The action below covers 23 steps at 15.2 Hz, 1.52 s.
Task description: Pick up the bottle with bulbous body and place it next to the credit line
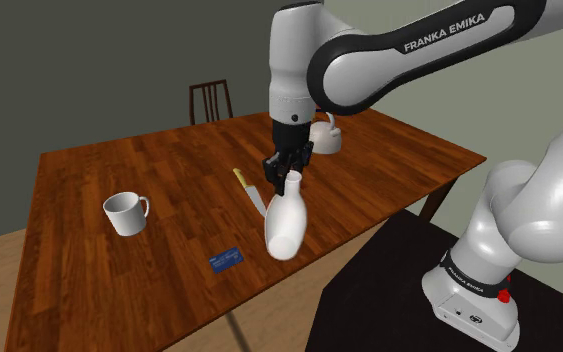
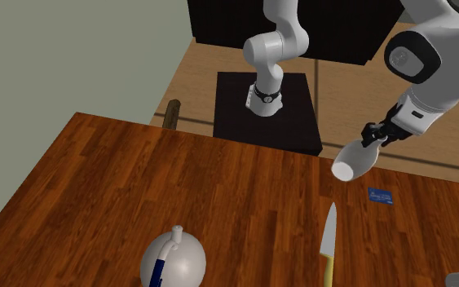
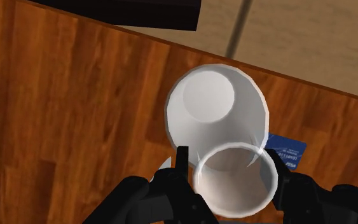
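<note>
Clasping bottle (image 1: 285, 228), gripper (image 1: 287, 178) pointed downward

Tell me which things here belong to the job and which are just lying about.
Job: white bottle, held in the tool; blue card.
Lying about: white mug, knife, white teapot, chair.

A white Franka arm (image 1: 509, 215) with rounded, glossy segments and dark joints carries "FRANKA EMIKA" lettering (image 1: 444, 33) in white on a dark band; its gripper (image 1: 287, 172) is all black, and a small red button (image 1: 504, 296) marks the base (image 1: 472, 303).
</note>
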Tool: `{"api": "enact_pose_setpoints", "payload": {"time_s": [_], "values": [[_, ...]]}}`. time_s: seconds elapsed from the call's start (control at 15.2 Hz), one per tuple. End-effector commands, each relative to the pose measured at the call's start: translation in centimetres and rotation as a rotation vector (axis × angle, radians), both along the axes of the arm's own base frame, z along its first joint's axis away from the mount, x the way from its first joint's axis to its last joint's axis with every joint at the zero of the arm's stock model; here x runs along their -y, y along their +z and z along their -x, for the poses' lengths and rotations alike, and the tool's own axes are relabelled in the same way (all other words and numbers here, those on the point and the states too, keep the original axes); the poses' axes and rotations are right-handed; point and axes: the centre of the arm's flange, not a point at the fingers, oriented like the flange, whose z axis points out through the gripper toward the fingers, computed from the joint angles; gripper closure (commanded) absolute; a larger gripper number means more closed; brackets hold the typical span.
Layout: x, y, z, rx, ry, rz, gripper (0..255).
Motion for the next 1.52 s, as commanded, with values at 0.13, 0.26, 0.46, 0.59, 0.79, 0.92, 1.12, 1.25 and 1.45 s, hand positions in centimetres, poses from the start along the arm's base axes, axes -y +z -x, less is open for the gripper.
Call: {"api": "enact_pose_setpoints", "payload": {"time_s": [0.13, 0.26, 0.46, 0.59, 0.79, 0.92, 1.12, 1.25, 1.45], "values": [[0.0, -1.4, 0.0, 0.001, 0.000, 0.000, 255], [0.0, -1.4, 0.0, 0.001, 0.000, 0.000, 255], [0.0, -1.4, 0.0, 0.001, 0.000, 0.000, 255], [0.0, -1.4, 0.0, 0.001, 0.000, 0.000, 0], [0.0, -1.4, 0.0, 0.001, 0.000, 0.000, 0], [0.0, -1.4, 0.0, 0.001, 0.000, 0.000, 0], [-0.1, 2.6, -0.1, 0.001, 0.000, 0.000, 0], [-0.1, 3.6, -0.1, 0.001, 0.000, 0.000, 0], [-0.1, 3.6, -0.1, 0.001, 0.000, 0.000, 0]]}}
